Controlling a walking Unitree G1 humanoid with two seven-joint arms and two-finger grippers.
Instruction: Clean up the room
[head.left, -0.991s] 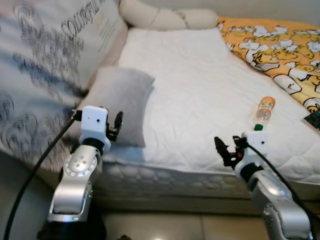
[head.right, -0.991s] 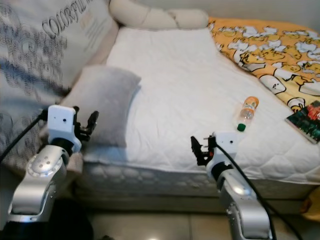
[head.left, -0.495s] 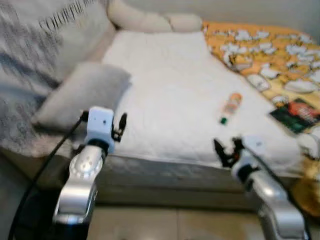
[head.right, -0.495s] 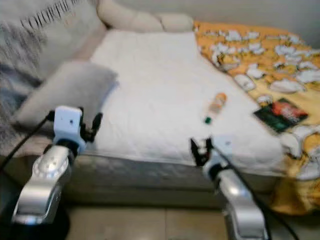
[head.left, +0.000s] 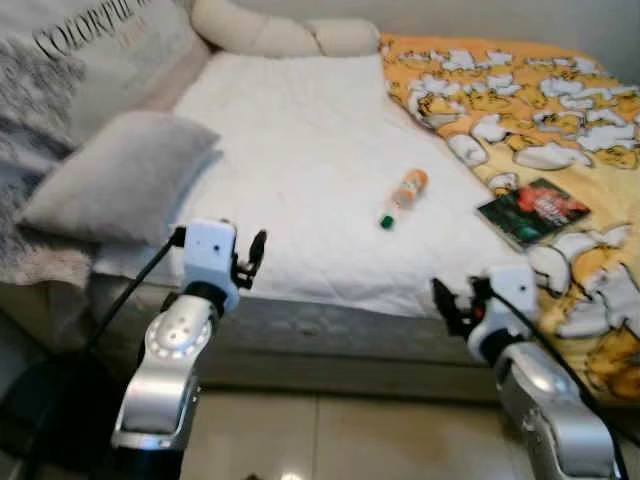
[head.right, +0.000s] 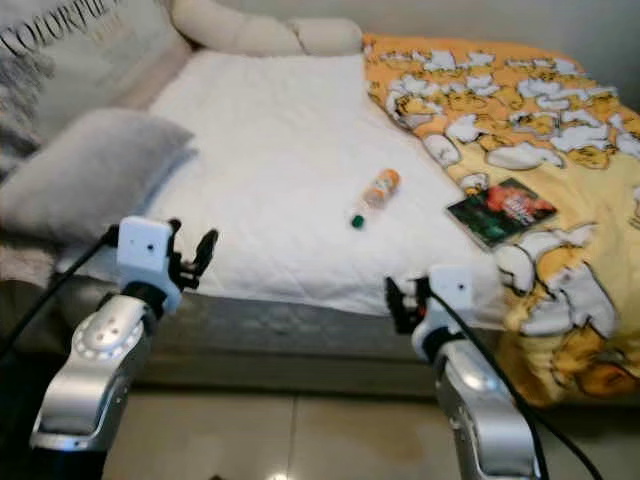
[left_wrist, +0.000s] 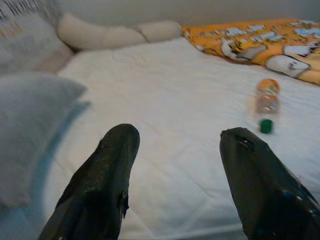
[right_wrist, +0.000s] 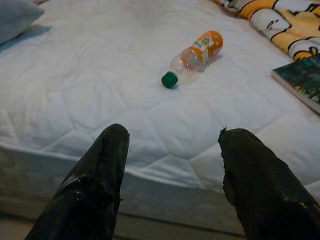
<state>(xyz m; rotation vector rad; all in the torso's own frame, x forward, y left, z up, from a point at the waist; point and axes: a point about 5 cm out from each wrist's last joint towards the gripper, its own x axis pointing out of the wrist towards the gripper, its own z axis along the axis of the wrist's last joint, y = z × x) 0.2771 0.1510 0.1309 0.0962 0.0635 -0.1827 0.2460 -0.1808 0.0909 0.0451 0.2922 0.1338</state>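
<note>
Bed (head.left: 300, 150) with white quilted mattress, seen from its near edge. Bottle (head.left: 403, 197), clear plastic with orange label and green cap, lying on its side near the mattress middle, cap toward 7 o'clock. Book (head.left: 532, 210), dark cover, flat at 3 o'clock of the bottle, on the edge of the blanket (head.left: 520, 90), orange with white cartoon figures, spread over the right side and hanging down the front. Pillow (head.left: 120, 185), grey, at 9 o'clock of the bottle, at the left edge. Cushions (head.left: 285, 35), cream, at 12 o'clock along the head. Left hand (left_wrist: 175, 140), fingers apart, empty, before the near edge. Right hand (right_wrist: 172, 145), fingers apart, empty, bottle at its 12 o'clock, well apart.
</note>
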